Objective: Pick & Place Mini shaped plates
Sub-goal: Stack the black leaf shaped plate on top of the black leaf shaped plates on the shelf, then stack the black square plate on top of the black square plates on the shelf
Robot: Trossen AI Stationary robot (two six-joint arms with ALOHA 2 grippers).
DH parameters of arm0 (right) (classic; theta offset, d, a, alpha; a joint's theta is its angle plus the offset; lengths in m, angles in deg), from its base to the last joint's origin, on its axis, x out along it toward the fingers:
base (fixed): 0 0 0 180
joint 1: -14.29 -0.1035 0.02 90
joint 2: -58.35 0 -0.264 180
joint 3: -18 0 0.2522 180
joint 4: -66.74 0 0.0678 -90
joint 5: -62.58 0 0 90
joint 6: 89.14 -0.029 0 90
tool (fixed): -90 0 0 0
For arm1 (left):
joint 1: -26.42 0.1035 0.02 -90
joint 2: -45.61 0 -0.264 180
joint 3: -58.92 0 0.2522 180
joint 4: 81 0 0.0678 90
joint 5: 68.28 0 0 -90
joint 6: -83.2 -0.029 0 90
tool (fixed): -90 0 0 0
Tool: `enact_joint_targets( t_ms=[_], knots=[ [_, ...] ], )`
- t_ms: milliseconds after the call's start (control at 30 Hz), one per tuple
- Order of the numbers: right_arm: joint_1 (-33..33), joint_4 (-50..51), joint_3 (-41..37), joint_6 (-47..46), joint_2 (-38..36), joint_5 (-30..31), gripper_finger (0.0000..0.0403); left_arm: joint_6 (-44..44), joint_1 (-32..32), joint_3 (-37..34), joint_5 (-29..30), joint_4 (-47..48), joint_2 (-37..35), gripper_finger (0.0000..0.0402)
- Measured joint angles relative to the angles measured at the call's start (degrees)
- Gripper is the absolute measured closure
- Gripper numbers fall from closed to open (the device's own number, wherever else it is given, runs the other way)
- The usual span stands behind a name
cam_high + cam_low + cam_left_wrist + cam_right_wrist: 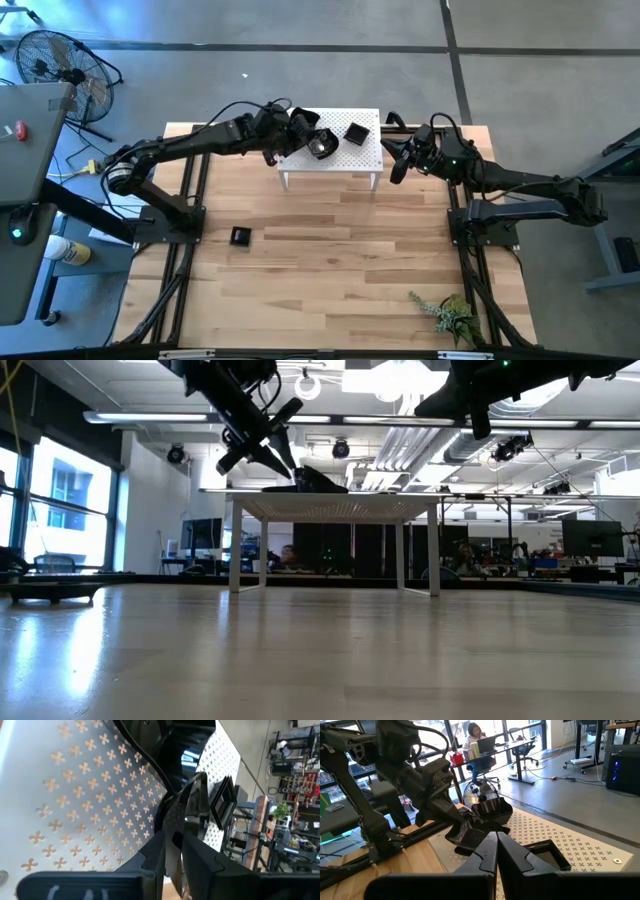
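Observation:
A glossy black wavy-edged mini plate is at the white perforated stand, in my left gripper. That gripper is shut on it. A square black plate lies flat on the stand's top beside it, also seen as the square plate. Another square plate lies on the wooden table near the left arm's base. My right gripper hovers shut off the stand's right end and touches nothing. My left gripper pinches the wavy plate's rim between its two fingers, coming from the table's left and slanting down. The plate sits tilted, just over the stand top. Whether its lower edge rests there I cannot tell.
A plant sprig lies at the table's near right corner. A floor fan stands beyond the far left corner. A person sits at a desk in the room behind. Bare wood spreads in front of the stand.

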Motion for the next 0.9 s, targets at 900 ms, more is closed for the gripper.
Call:
enact_joint_targets(
  t_ms=[900],
  knots=[
    [-0.05, 0.04, 0.00, 0.27, 0.00, 0.22, 0.0401, -32.80, -1.43, 0.08, -3.14, 7.63, -8.47, 0.0390]
  ],
)
